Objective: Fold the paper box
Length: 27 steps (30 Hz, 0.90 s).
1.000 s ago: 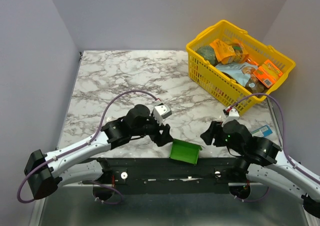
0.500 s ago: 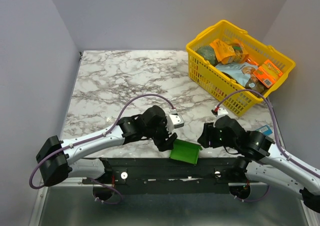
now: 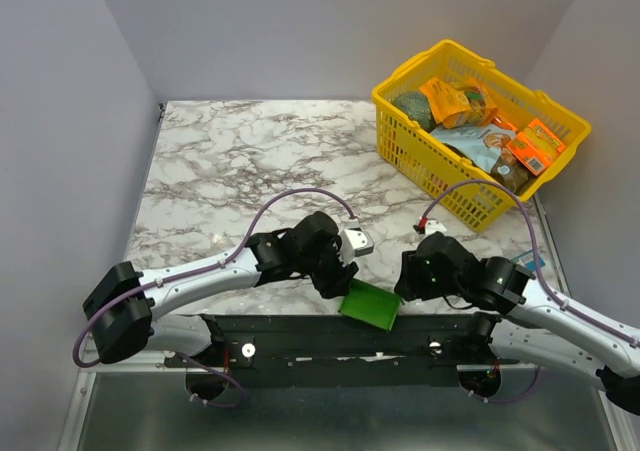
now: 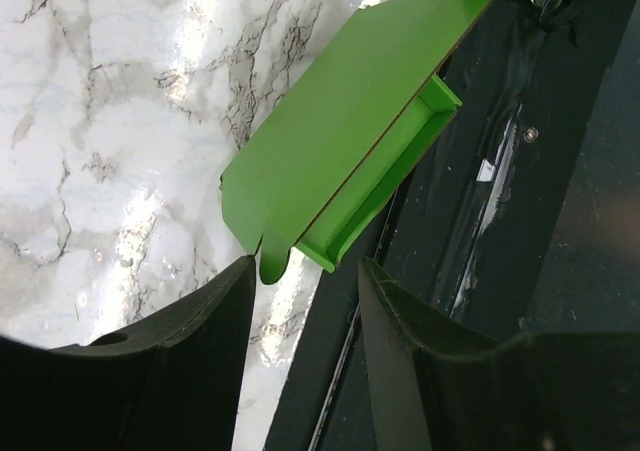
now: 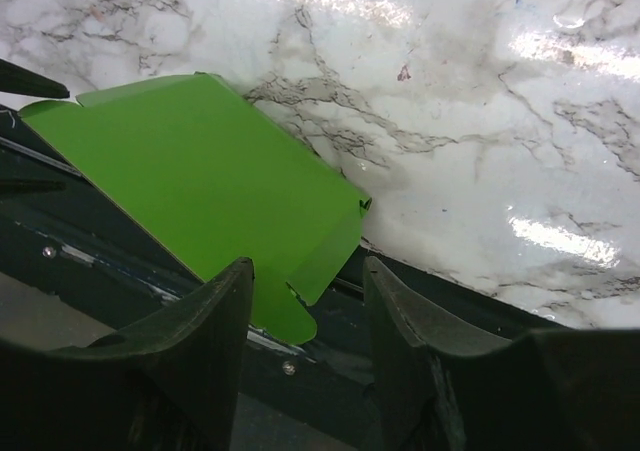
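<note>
1. Paper box [image 3: 368, 304]: green, partly folded, at the near edge of the marble table [image 3: 250, 161], half over the dark base plate [image 3: 300, 336], between my two arms.
2. My left gripper [image 4: 305, 263]: fingers apart, the box's end tab just at the gap, nothing clamped.
3. My right gripper [image 5: 308, 263]: fingers apart, a box flap reaching into the gap, unclamped.

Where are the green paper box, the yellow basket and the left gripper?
paper box [image 3: 368, 304]: top view, middle of card.
yellow basket [image 3: 430, 166]: top view, near wall.
left gripper [image 4: 305, 268]: left wrist view, between its fingertips.
</note>
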Motion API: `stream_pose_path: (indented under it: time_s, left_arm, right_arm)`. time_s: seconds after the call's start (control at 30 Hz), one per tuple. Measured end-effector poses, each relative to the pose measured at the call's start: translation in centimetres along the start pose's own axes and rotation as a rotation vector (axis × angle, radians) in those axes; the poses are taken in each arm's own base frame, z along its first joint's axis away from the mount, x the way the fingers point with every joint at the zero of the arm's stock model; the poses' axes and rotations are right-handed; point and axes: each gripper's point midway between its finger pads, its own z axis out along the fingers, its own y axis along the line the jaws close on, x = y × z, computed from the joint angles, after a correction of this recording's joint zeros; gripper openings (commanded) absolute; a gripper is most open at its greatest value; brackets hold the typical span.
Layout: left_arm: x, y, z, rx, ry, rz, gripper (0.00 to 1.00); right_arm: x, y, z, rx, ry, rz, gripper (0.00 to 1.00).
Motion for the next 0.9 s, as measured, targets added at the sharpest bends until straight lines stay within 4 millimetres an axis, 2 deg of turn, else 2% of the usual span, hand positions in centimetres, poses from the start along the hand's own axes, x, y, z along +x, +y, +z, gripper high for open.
stream_pose_path:
  time_s: [0.13,0.3,0.57,0.77,0.9]
  left_arm:
    - [-0.3,0.1,0.2,-0.004,-0.013,0.002,0.52]
    - [-0.5,0.4,0.7,-0.01,-0.017,0.004,0.54]
    - [-0.7,0.6,1.0,-0.01,-0.024,0.023,0.56]
    - [-0.7,0.9,1.7,-0.011,-0.015,0.03,0.56]
    - [-0.7,1.2,2.3,-0.017,-0.002,0.031,0.56]
  right_arm:
    - [0.4,0.2,0.1,0.0,0.015,0.004,0.61]
    - [0.0,0.2,-0.6,0.001,-0.003,0.021,0.66]
    - [-0.6,1.1,-2.0,-0.073,-0.045,0.033,0.65]
    - [-0.2,2.0,-3.0,-0.153,-0.037,0.01,0.63]
    - [0.6,2.1,-2.8,-0.154,0.008,-0.005,0.62]
